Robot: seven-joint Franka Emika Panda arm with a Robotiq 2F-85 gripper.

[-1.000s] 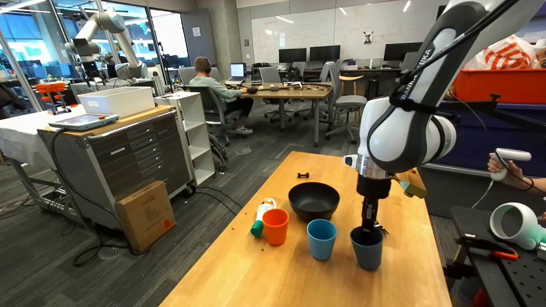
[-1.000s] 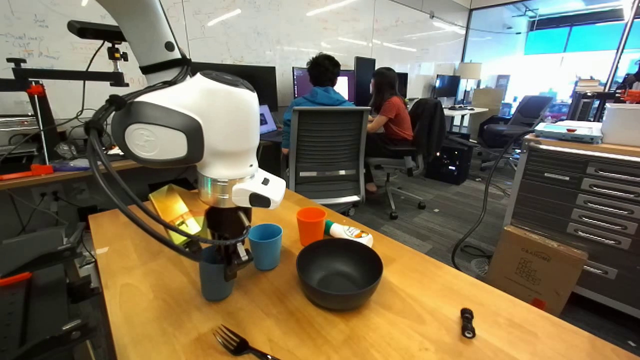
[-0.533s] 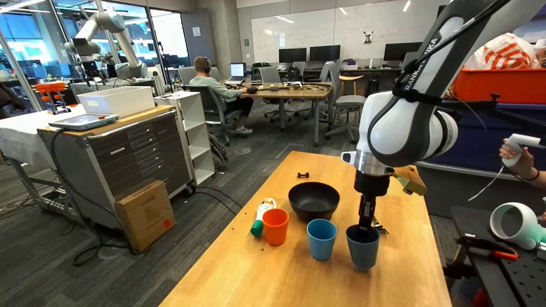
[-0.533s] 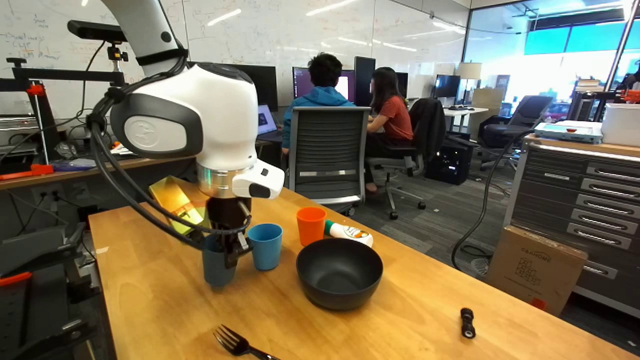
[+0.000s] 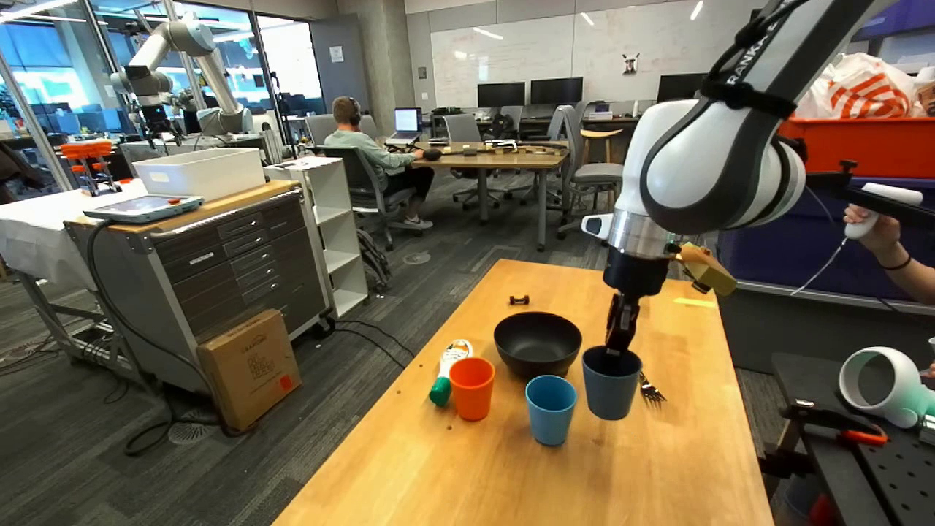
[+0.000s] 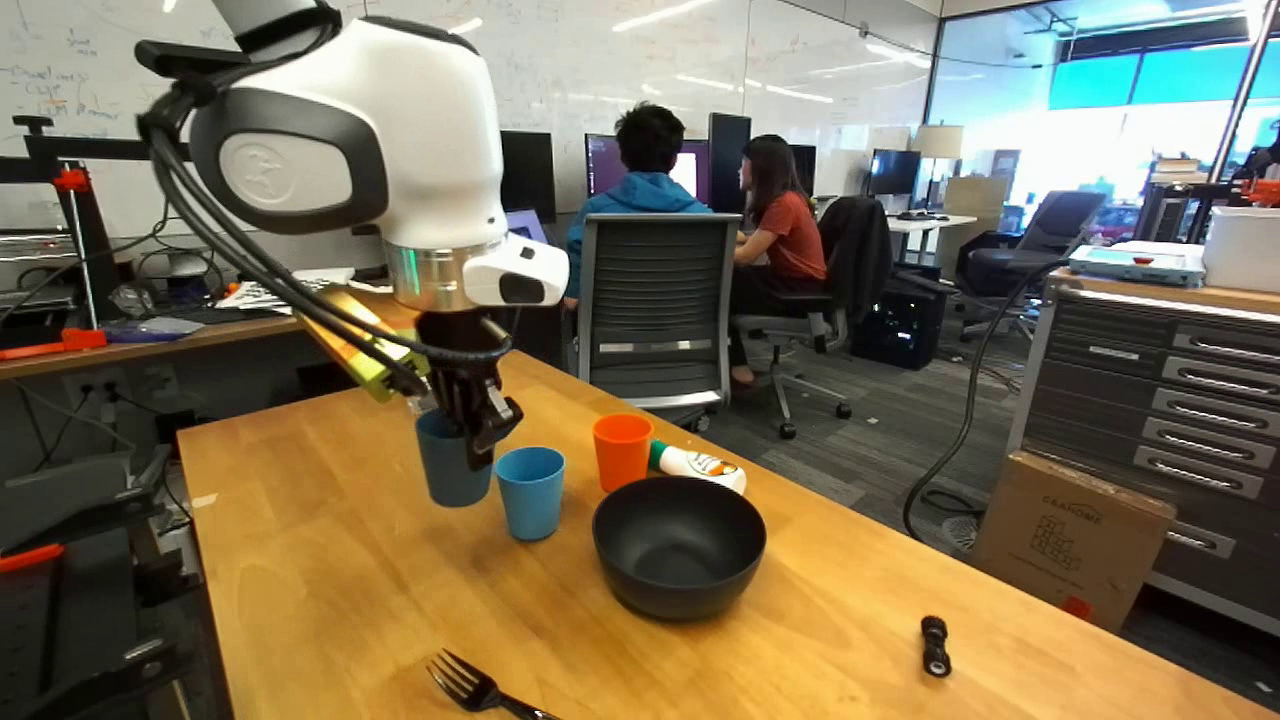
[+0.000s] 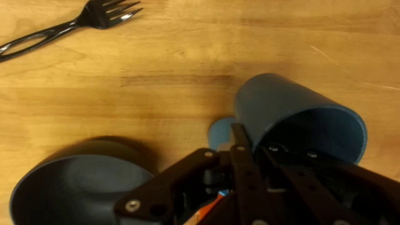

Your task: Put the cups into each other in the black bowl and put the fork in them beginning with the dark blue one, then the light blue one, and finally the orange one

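Note:
My gripper (image 5: 619,342) is shut on the wall of the dark blue cup (image 5: 612,394), one finger inside and one outside. It holds the cup above the table, slightly tilted; the wrist view shows this cup (image 7: 275,97) too. The light blue cup (image 5: 551,418) stands upright on the table close by. The orange cup (image 6: 622,460) stands upright beyond it; only a sliver shows in the wrist view (image 7: 207,207). The black bowl (image 6: 680,590) stands upright with nothing visible inside. The black fork (image 6: 475,688) lies on the table; its tines show in the wrist view (image 7: 97,15).
A white bottle with a green cap (image 5: 449,369) lies beside the orange cup. A small black dumbbell-like object (image 6: 934,645) lies on the wooden table (image 6: 330,580). A yellow-gold part (image 5: 705,269) is mounted on the arm's wrist. A person's hand holds a controller at the side.
The dark blue cup has risen off the table with my gripper and moved toward the bowl and light blue cup in an exterior view. The gripper has tilted. Other objects have not moved.

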